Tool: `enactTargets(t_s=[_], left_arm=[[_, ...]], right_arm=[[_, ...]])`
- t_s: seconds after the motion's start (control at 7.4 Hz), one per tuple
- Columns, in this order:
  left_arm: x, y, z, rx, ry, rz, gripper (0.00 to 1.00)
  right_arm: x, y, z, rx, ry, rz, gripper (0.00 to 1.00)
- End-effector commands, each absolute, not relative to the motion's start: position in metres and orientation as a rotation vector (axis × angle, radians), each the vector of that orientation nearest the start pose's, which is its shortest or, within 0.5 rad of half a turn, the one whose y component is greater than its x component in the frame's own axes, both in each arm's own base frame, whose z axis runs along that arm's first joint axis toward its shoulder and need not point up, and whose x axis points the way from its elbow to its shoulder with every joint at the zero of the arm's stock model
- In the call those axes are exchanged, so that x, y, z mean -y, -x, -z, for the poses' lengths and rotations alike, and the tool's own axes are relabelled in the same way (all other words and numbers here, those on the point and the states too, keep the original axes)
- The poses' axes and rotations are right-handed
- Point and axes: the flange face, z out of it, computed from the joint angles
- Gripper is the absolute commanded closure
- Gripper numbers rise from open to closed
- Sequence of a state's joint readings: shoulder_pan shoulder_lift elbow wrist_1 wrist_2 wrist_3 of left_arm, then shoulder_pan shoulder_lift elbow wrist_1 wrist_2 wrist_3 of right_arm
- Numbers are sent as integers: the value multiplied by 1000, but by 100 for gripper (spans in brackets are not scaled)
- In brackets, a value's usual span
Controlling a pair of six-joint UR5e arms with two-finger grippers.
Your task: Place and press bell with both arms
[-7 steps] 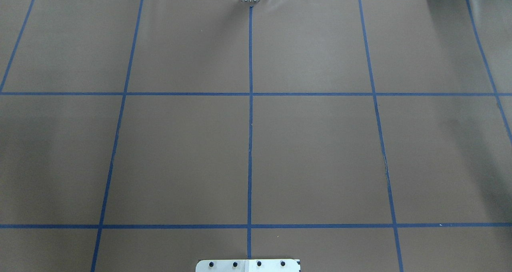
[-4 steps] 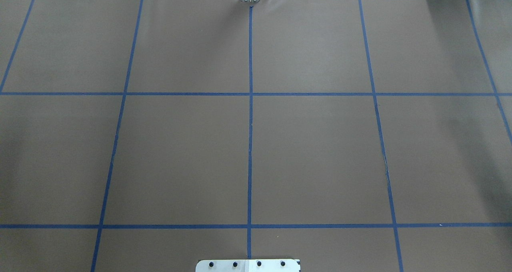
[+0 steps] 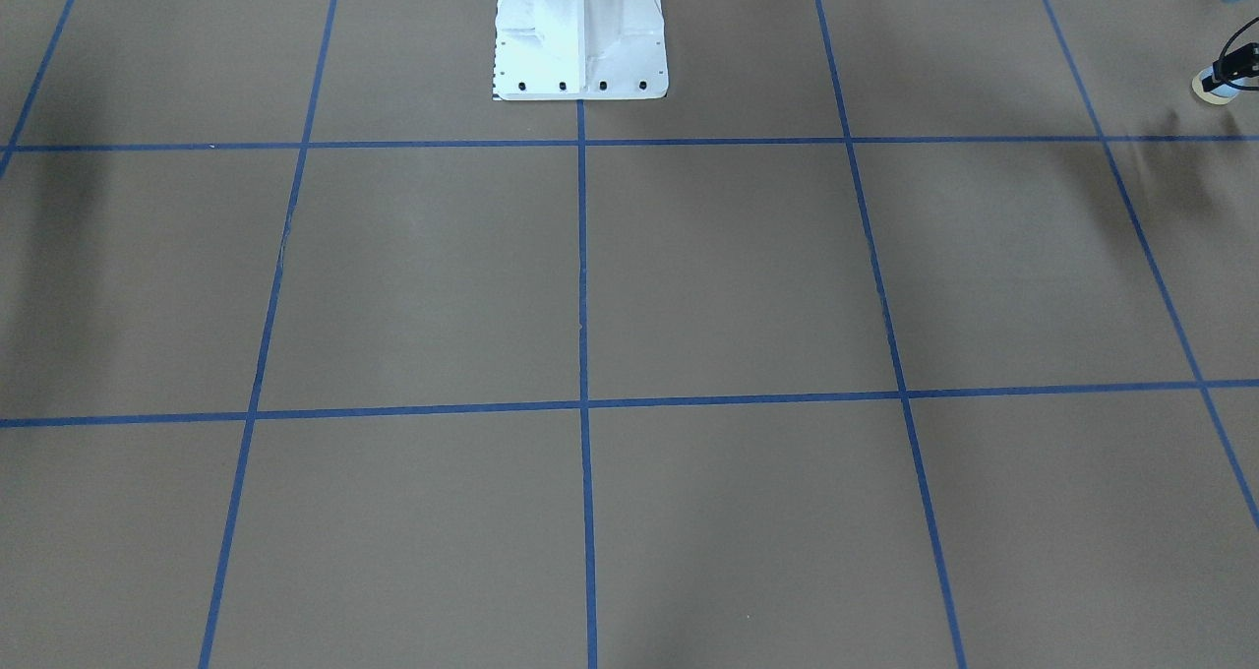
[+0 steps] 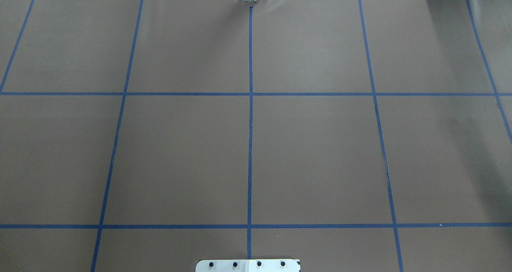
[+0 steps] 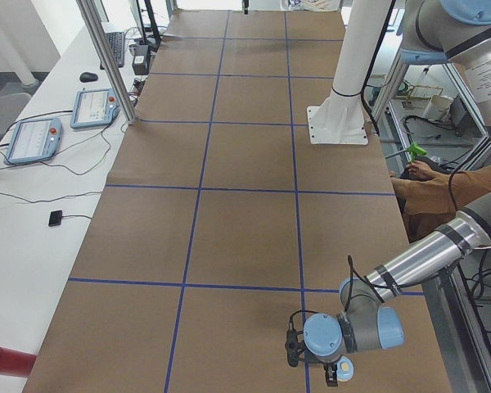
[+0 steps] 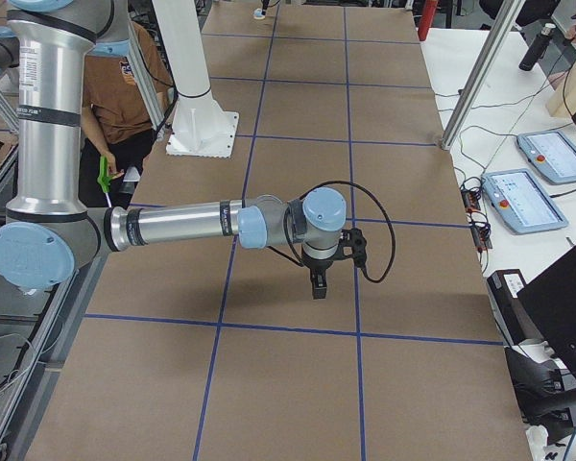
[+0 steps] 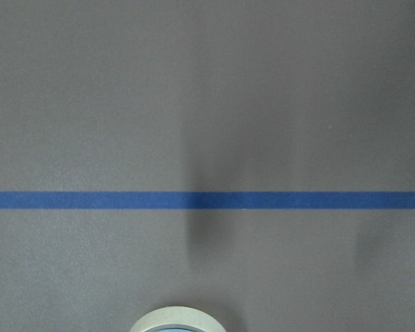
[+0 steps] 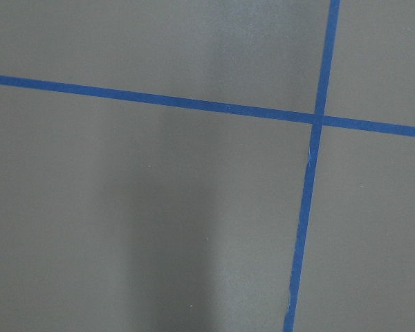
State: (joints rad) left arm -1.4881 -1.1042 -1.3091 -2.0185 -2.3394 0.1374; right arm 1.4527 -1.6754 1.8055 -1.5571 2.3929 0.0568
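The bell (image 3: pixel 1217 89) shows at the far right edge of the front-facing view, cream base down, with my left gripper (image 3: pixel 1229 71) black and close on top of it. In the exterior left view the near left arm has its open gripper just above the bell (image 5: pixel 344 369), low over the near end of the table. The left wrist view shows only the bell's cream rim (image 7: pixel 178 321) at the bottom edge. My right gripper (image 6: pixel 318 286) points down, well above the brown table; I cannot tell whether it is open. Neither arm shows in the overhead view.
The white pedestal (image 3: pixel 580 39) stands at the robot's side of the table, its plate at the overhead view's bottom edge (image 4: pixel 248 265). Blue tape lines grid the brown cover. A seated person (image 6: pixel 125 86) is behind the pedestal. Teach pendants (image 5: pixel 33 139) lie on the side bench.
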Motion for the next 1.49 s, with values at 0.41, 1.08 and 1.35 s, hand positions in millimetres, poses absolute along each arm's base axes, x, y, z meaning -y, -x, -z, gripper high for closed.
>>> enactTargets(t_s=[0.41, 1.08, 1.35], left_arm=[[166, 52, -918, -743, 257, -98, 1], [164, 48, -918, -799, 262, -93, 1], [160, 48, -924, -798, 276, -87, 1]], right_arm=[[456, -7, -586, 831, -62, 117, 0], [456, -7, -586, 831, -62, 117, 0], [456, -7, -586, 831, -62, 117, 0]])
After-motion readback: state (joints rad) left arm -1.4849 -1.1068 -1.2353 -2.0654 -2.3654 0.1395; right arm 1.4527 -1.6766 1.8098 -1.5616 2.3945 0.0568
